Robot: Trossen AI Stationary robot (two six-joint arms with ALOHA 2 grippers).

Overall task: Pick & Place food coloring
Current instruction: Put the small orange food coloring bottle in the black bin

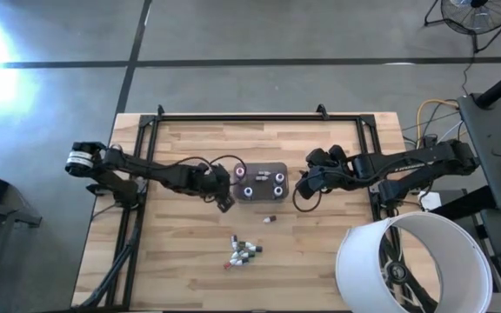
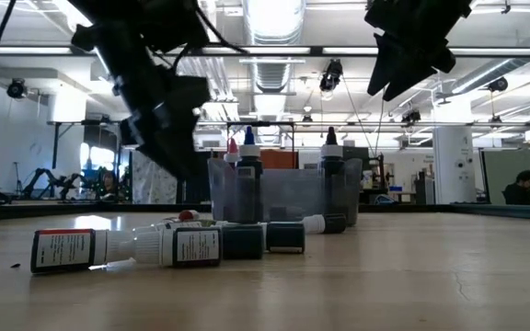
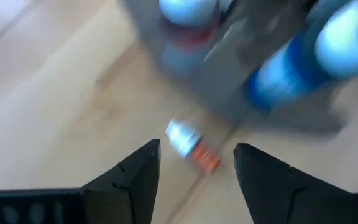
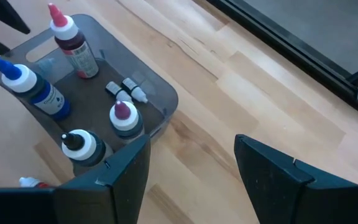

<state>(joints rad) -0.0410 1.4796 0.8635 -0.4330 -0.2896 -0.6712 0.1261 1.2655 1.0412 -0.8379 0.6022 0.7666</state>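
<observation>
Small food coloring bottles (image 4: pixel 79 146) with white, pointed caps tipped blue, red or dark stand upright in a grey tray (image 1: pixel 262 183); others lie loose on the wooden tabletop (image 1: pixel 181 269). The left pincer (image 3: pixel 194 171) gapes empty to the left of one fallen bottle (image 3: pixel 191 146) just beside the tray. The right pincer (image 4: pixel 188 171) hovers open and empty at the tray's other end.

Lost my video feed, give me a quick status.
Both claws open, empty: left claw to the left of a loose bottle, right claw beside tray. Bottle cluster still on table. Nothing blocking.
</observation>
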